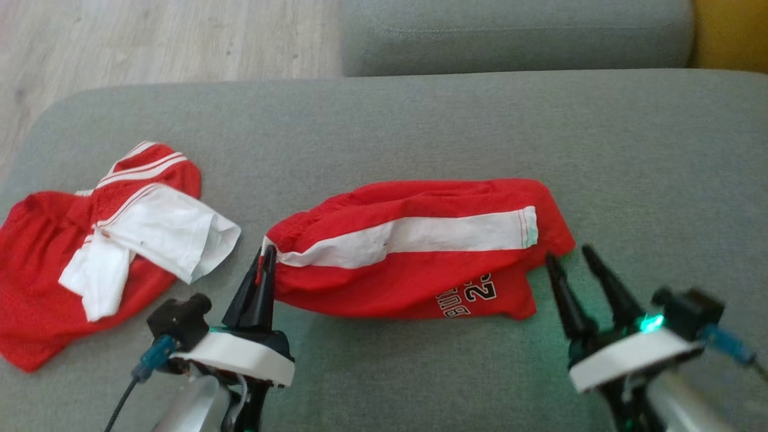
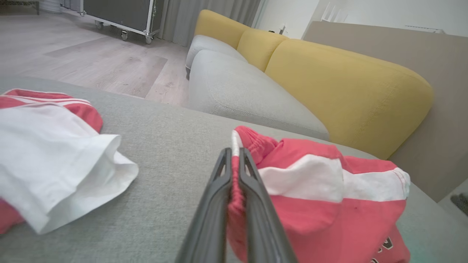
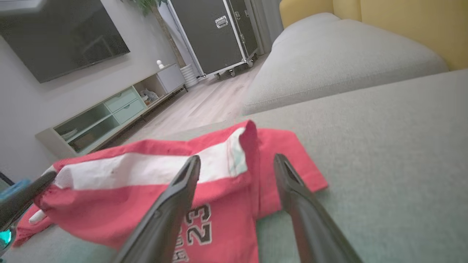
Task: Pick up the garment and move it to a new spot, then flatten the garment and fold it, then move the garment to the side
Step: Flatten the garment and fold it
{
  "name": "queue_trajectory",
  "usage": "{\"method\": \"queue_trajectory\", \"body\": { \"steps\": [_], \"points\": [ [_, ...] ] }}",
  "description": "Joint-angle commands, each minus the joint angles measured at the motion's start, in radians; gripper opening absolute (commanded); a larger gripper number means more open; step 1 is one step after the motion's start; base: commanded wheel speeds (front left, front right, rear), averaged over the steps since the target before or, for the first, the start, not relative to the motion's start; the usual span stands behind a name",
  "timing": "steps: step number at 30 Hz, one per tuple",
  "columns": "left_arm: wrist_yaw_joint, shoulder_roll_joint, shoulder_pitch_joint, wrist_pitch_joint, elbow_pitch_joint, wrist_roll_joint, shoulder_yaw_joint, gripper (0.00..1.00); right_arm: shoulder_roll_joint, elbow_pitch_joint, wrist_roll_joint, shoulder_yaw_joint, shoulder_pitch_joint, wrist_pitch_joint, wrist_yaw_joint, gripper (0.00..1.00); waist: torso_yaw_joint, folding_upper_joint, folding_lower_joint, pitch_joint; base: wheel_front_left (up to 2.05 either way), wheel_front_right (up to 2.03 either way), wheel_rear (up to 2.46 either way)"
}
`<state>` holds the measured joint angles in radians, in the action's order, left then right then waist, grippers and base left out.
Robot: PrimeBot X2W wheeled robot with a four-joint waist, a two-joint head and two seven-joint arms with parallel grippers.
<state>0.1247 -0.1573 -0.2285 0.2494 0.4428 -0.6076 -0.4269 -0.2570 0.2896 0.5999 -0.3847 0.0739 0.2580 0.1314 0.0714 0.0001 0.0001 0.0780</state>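
1. The garment [image 1: 414, 282] is pinched at its waistband by the closed left end effector [image 1: 268, 255].
2. The right end effector [image 1: 569, 252] is held open and empty, just beside the hem.
3. The garment is stretched between them on the sofa cushion [image 1: 420, 120].

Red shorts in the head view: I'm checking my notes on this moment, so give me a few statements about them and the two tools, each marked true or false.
1. The left tool is shut on one end of the red shorts. True.
2. The right tool is clamped on the shorts' other end. False: its fingers are spread apart at that end and grip nothing.
3. A second red and white garment lies on the left tool's side of the shorts. True.
4. The shorts lie on the wooden floor. False: they lie on the grey cushion.
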Motion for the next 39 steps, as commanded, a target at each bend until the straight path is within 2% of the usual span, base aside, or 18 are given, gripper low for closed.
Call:
{"method": "queue_trajectory", "body": {
  "steps": [1, 7, 11, 12, 14, 15, 18, 21, 25, 30, 36, 39],
  "points": [
    [0.005, -0.025, -0.04, 0.012, -0.038, -0.005, 0.031, 0.0, -0.053, -0.015, 0.049, -0.054, 0.075, 0.004, -0.001, 1.0, 0.014, -0.0001, -0.0001, 0.014, 0.0, 0.0, 0.0],
    [0.006, -0.029, -0.065, 0.012, -0.042, -0.008, 0.013, 0.0, -0.162, 0.048, 0.241, -0.243, 0.213, -0.029, -0.001, 1.0, 0.049, -0.0001, -0.0001, 0.035, 0.0, 0.0, 0.0],
    [0.006, -0.024, -0.082, 0.012, -0.044, -0.016, -0.003, 0.0, -0.185, 0.103, 0.306, -0.341, 0.269, -0.024, -0.001, 1.0, 0.07, -0.0001, -0.0001, 0.049, 0.0, 0.0, 0.0],
    [0.006, -0.023, -0.085, 0.012, -0.045, -0.017, -0.006, 0.0, -0.185, 0.115, 0.321, -0.362, 0.28, -0.021, -0.001, 0.91, 0.073, -0.0001, -0.0001, 0.052, 0.0, 0.0, 0.0],
    [0.006, -0.022, -0.09, 0.012, -0.047, -0.02, -0.011, 0.0, -0.186, 0.135, 0.347, -0.398, 0.302, -0.015, -0.001, 0.28, 0.078, -0.0001, -0.0001, 0.058, 0.0, 0.0, 0.0],
    [0.006, -0.022, -0.093, 0.012, -0.048, -0.022, -0.013, 0.0, -0.186, 0.141, 0.358, -0.41, 0.314, -0.01, -0.001, 0.0, 0.079, -0.0001, -0.0001, 0.06, 0.0, 0.0, 0.0],
    [0.006, -0.019, -0.104, 0.012, -0.065, -0.043, -0.009, 0.0, -0.19, 0.14, 0.37, -0.421, 0.357, 0.0, -0.001, 0.0, 0.07, -0.0001, -0.0001, 0.072, 0.0, 0.0, 0.0],
    [0.006, -0.018, -0.119, 0.012, -0.088, -0.069, -0.003, 0.0, -0.195, 0.117, 0.365, -0.388, 0.392, 0.003, -0.001, 0.0, 0.056, -0.0001, -0.0001, 0.085, 0.0, 0.0, 0.0],
    [0.006, -0.019, -0.219, 0.012, -0.143, -0.161, -0.02, 0.0, -0.218, 0.035, 0.314, -0.239, 0.466, 0.003, -0.001, 0.0, 0.014, -0.0001, -0.0001, 0.125, 0.0, 0.0, 0.0],
    [0.006, 0.005, -0.481, -0.012, -0.149, -0.294, -0.015, 0.0, -0.271, -0.032, 0.191, -0.081, 0.616, 0.004, -0.001, 0.0, -0.056, -0.0001, -0.0001, 0.195, 0.0, 0.0, 0.0],
    [0.006, 0.064, -0.864, -0.017, -0.06, -0.402, 0.01, 0.0, -0.304, -0.064, 0.09, 0.02, 0.838, 0.004, -0.001, 0.0, -0.146, -0.0001, -0.0001, 0.284, 0.0, 0.0, 0.0],
    [0.006, 0.079, -0.994, -0.001, -0.053, -0.444, 0.013, 0.0, -0.307, -0.094, 0.056, 0.062, 0.916, 0.004, -0.001, 0.0, -0.176, -0.0001, -0.0001, 0.312, 0.0, 0.0, 0.0]
  ]
}}
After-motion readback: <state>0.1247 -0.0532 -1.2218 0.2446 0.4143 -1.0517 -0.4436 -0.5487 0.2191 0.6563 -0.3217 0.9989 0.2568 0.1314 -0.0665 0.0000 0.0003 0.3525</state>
